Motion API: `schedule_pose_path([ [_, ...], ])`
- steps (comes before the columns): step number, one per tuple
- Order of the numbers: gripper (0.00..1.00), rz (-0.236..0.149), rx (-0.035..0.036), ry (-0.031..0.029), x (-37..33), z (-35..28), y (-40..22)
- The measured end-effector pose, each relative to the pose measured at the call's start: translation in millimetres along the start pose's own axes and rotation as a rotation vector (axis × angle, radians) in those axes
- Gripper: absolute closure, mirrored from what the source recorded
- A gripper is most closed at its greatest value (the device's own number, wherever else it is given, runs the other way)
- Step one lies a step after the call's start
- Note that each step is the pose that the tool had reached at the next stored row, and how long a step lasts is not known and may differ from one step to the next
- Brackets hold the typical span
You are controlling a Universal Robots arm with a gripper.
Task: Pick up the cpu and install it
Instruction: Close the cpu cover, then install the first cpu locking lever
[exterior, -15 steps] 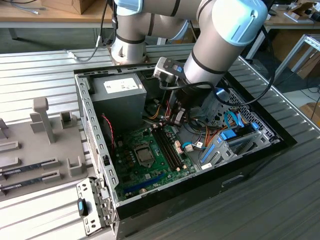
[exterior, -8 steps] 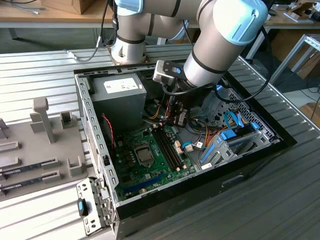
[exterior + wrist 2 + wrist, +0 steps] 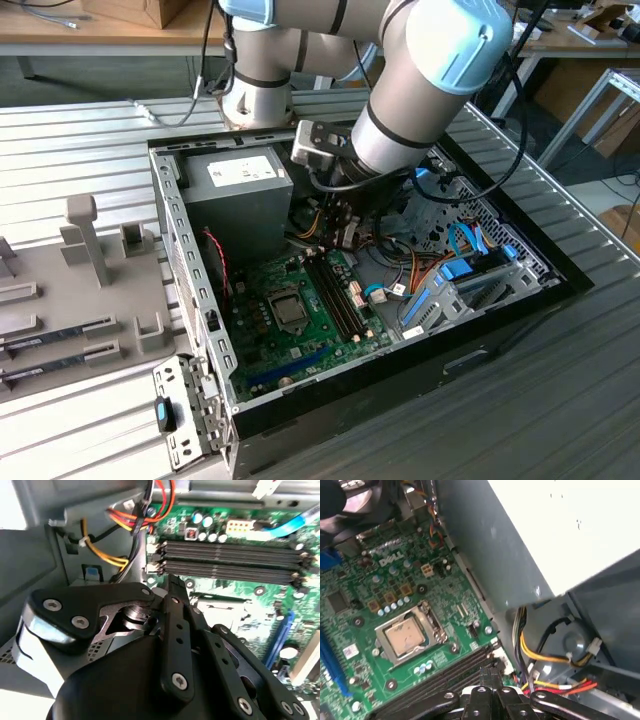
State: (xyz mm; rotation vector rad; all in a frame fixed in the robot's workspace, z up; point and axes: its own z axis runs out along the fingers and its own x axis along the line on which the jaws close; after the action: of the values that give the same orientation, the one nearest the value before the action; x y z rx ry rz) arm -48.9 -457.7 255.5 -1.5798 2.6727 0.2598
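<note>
The cpu (image 3: 405, 637) lies flat in its socket on the green motherboard (image 3: 350, 625), a pale square inside a metal frame. In the exterior view the cpu (image 3: 290, 309) sits near the middle of the open computer case. My gripper (image 3: 490, 672) is apart from it, above the dark memory slots (image 3: 440, 677) beside the socket. Its black fingers (image 3: 174, 597) are shut together with nothing between them. The exterior view shows my gripper (image 3: 345, 238) hanging under the arm's wrist, just past the far end of the memory sticks.
A grey power-supply box (image 3: 240, 195) stands close to the gripper, with yellow, red and black cables (image 3: 545, 657) beside it. A blue drive bracket (image 3: 455, 290) is on the exterior view's right. A grey fixture tray (image 3: 80, 290) lies outside the case on the left.
</note>
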Motion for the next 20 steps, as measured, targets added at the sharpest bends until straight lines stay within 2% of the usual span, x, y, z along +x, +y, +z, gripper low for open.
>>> schedule_pose_path([
  [5,0.89,-0.012,-0.0016,0.0011,2.0,5.6,12.3],
  [7,0.89,-0.02,-0.0026,0.002,3.5,7.1,14.9],
  [12,0.89,-0.061,-0.0073,0.007,5.3,9.8,17.4],
  [14,0.89,-0.089,-0.0106,0.0104,6.6,11.4,19.2],
  [20,0.89,-0.132,-0.0173,0.0118,9.9,14.1,24.4],
])
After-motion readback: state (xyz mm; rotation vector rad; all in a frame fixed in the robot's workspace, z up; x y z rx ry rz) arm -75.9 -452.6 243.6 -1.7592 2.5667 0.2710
